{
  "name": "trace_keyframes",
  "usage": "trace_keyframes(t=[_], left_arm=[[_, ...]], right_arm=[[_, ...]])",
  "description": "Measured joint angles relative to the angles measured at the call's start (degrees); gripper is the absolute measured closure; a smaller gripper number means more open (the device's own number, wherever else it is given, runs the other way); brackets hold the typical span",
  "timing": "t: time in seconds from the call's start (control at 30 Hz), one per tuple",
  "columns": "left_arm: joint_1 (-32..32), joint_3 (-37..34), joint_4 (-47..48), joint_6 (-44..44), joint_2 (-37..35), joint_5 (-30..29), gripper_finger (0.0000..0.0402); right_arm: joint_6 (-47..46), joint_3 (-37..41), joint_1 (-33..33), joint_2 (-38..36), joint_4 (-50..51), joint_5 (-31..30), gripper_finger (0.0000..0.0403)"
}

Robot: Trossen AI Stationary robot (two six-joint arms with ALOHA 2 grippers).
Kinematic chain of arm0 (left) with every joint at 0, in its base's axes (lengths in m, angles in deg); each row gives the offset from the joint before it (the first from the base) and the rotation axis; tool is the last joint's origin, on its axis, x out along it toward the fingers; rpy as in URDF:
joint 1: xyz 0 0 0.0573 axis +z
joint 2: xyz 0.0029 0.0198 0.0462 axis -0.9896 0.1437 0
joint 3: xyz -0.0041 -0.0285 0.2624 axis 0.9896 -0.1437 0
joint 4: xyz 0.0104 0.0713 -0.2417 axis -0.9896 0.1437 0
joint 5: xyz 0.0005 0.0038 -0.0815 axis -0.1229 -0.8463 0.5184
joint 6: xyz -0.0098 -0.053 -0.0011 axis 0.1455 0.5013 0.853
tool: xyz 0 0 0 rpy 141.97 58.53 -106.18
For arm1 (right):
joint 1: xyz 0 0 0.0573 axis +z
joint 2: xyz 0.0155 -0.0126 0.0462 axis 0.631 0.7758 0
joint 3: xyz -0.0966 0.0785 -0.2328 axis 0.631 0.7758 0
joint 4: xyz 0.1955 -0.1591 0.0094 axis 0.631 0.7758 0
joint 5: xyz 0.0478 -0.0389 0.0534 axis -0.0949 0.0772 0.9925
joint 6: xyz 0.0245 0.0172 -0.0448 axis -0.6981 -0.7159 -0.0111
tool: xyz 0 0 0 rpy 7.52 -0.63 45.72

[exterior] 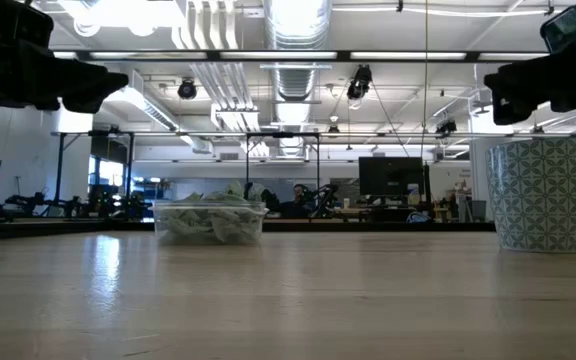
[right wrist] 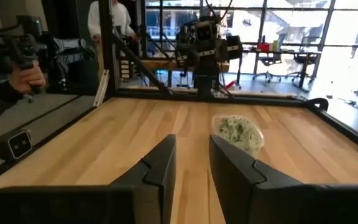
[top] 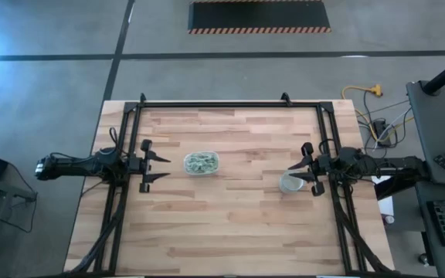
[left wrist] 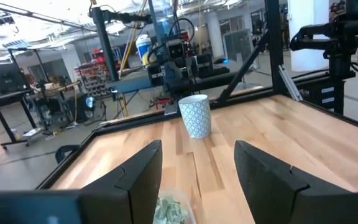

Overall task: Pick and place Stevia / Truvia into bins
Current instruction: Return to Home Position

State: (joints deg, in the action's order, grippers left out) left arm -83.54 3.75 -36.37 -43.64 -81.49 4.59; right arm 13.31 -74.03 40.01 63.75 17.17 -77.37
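The shallow clear tub (top: 201, 162) rests on its base mid-table, filled with pale green and white packets (right wrist: 237, 129). A round cup with a pale green pattern (top: 290, 184) stands upright to its right, also seen in the low view (exterior: 540, 193). My left gripper (top: 167, 167) hovers open just left of the tub, level and pointing at it; the tub's far end shows between its fingers. My right gripper (top: 296, 173) hangs open with a narrow gap above the cup's far-right rim, pointing toward the tub. The cup is out of the right wrist view.
A black frame (top: 230, 103) rings the far edge and both sides of the wooden table. Bare wood lies between tub and cup and along the near half. A person's hand holding a device (right wrist: 18, 68) shows beyond the table's edge.
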Motion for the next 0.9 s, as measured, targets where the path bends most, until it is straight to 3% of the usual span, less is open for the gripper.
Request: trace_keyframes(t=[0.4,0.9], left_arm=[[0.0,0.06,-0.53,0.02,0.59,-0.04,0.0217],[0.0,0.2,-0.18,0.0,0.73,-0.07,0.0217]], right_arm=[[-0.26,0.0,-0.02,1.63,-0.01,0.0,0.033],[-0.22,0.0,-0.02,1.65,-0.03,0.02,0.032]])
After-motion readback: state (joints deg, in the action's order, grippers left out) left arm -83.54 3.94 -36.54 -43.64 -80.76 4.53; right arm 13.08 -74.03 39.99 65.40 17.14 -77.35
